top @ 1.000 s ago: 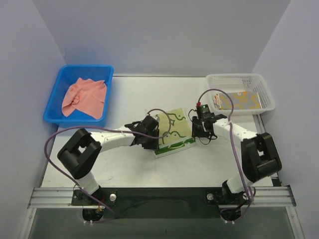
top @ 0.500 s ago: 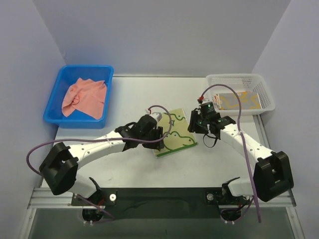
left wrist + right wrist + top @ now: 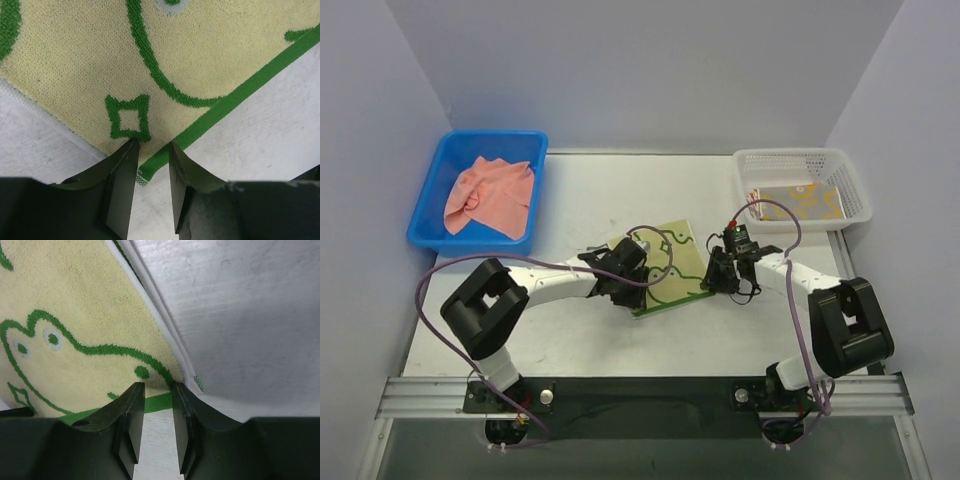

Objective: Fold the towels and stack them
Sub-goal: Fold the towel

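A pale yellow towel [image 3: 672,262] with dark-green duck outlines lies folded flat on the table's middle. My left gripper [image 3: 620,272] is at its near left corner. In the left wrist view the left gripper [image 3: 152,145] is narrowly open, its tips at the bordered corner of the towel [image 3: 150,65]. My right gripper [image 3: 720,268] is at the towel's right corner. In the right wrist view the right gripper [image 3: 159,385] is also slightly open, touching the towel's [image 3: 75,325] edge. Bare table shows between both pairs of jaws. A salmon-pink towel [image 3: 490,195] lies crumpled in the blue bin.
The blue bin [image 3: 495,137] stands at the back left. A white mesh basket [image 3: 790,155] at the back right holds a folded yellow and orange patterned towel [image 3: 795,203]. Purple cables loop over both arms. Pale walls enclose the table.
Both arms had their elbows raised half a second ago and have since lowered them. The right gripper has come closer to the towel's right corner. The towel has hardly shifted.
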You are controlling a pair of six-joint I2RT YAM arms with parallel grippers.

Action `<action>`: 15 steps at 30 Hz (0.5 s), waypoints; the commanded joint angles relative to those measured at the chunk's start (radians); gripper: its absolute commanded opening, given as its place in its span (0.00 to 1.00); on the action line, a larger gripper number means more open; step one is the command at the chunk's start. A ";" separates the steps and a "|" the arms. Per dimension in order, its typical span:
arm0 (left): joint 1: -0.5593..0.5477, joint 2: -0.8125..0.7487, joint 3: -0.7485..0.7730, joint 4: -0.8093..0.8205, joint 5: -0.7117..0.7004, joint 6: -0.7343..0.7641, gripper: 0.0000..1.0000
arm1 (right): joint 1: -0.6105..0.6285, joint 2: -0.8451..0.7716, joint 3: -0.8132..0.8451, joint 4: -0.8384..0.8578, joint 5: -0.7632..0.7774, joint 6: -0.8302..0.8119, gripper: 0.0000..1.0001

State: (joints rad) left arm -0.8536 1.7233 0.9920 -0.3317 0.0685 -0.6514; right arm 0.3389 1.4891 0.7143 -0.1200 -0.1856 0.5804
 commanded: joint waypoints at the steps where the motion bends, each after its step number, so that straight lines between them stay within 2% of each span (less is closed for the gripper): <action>1: 0.007 -0.043 -0.085 -0.079 0.011 0.002 0.42 | 0.002 -0.036 -0.073 -0.079 -0.054 0.056 0.29; 4: 0.007 -0.131 -0.127 -0.086 0.016 0.007 0.45 | 0.008 -0.145 -0.102 -0.078 -0.068 0.084 0.29; 7: 0.010 -0.226 -0.101 -0.076 -0.007 0.012 0.58 | 0.011 -0.257 -0.069 -0.032 -0.077 0.104 0.35; 8: 0.013 -0.258 -0.087 -0.064 -0.016 0.018 0.62 | 0.011 -0.291 -0.053 -0.014 -0.084 0.110 0.47; 9: 0.021 -0.267 -0.064 -0.058 -0.016 0.032 0.74 | 0.012 -0.302 -0.012 0.008 -0.095 0.111 0.54; 10: 0.045 -0.274 -0.024 -0.050 -0.015 0.038 0.78 | 0.014 -0.305 0.005 0.072 -0.103 0.124 0.62; 11: 0.066 -0.277 -0.003 -0.041 -0.009 0.036 0.80 | 0.014 -0.297 0.022 0.107 -0.106 0.131 0.75; 14: 0.174 -0.251 0.037 0.067 0.057 0.026 0.82 | 0.014 -0.226 0.088 0.290 -0.120 0.174 0.90; 15: 0.203 -0.239 0.042 0.148 0.074 0.000 0.82 | 0.015 -0.196 0.102 0.340 -0.121 0.189 0.92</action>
State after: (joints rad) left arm -0.7334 1.4834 0.9779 -0.3492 0.0990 -0.6350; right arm 0.3504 1.2304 0.7517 0.0158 -0.2844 0.7143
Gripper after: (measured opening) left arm 0.817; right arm 0.902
